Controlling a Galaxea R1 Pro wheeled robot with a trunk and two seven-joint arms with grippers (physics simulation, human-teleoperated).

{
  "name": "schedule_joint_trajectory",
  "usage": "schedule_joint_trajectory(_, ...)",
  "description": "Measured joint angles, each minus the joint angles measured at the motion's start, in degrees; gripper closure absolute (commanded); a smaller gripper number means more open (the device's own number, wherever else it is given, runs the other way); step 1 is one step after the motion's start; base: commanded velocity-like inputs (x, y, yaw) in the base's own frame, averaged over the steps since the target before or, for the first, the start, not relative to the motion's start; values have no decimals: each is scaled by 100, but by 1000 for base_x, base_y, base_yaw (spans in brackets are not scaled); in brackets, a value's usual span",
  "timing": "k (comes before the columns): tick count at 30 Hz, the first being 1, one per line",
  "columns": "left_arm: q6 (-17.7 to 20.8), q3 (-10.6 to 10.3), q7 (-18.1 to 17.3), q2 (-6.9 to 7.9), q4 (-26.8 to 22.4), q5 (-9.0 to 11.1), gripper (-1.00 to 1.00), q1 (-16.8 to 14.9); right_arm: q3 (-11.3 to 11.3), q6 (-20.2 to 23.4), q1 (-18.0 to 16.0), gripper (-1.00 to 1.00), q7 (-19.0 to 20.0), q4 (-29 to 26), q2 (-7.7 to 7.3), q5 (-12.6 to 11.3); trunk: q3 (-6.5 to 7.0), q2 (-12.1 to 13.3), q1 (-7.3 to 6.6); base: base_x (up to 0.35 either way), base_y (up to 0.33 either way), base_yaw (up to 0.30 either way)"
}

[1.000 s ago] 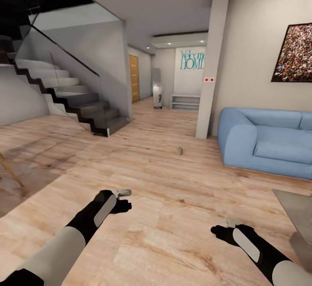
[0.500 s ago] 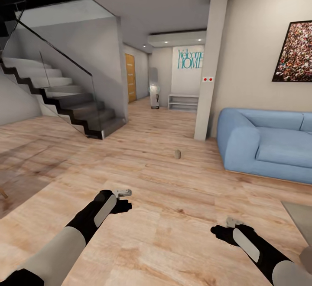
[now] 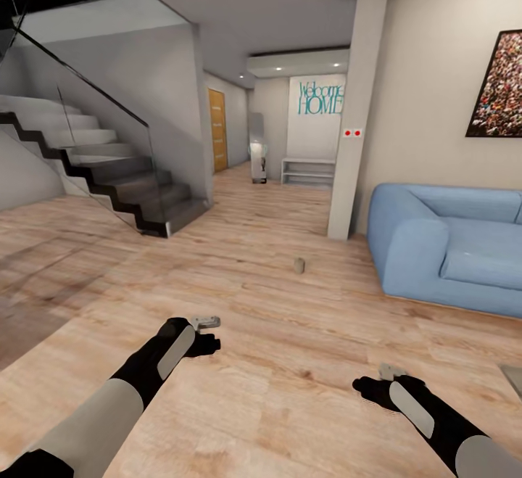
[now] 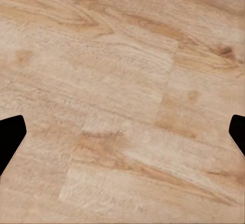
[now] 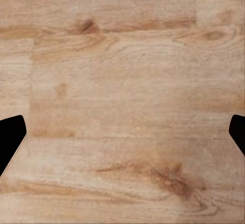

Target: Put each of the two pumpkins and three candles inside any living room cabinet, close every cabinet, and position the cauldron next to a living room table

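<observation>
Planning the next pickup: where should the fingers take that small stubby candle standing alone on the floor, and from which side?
Probably across the round side of the candle, coming straight down from above. It stands upright on the wood floor, apart from the blue sofa and the pillar, so nothing blocks a top approach. It is too small to judge finer detail.

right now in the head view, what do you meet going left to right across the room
stairs → wooden door → low shelf → pillar → blue sofa → wall picture
</observation>
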Motion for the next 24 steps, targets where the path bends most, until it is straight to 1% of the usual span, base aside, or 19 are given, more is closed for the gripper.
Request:
schedule_joint_trajectory(8,0,0,-3,0,0,0,-100,0,1,3,0,-100,-7,0,0,3,0,0,0,336,0,0)
schedule_joint_trajectory(13,-1,-1,-5,0,2,0,-100,-1,3,11,1,-100,-9,-2,0,4,-5,0,0,336,0,-101)
schedule_joint_trajectory(24,0,0,-5,0,0,0,-100,0,8,0,0,-100,-25,0,0,4,-7,0,0,336,0,-9)
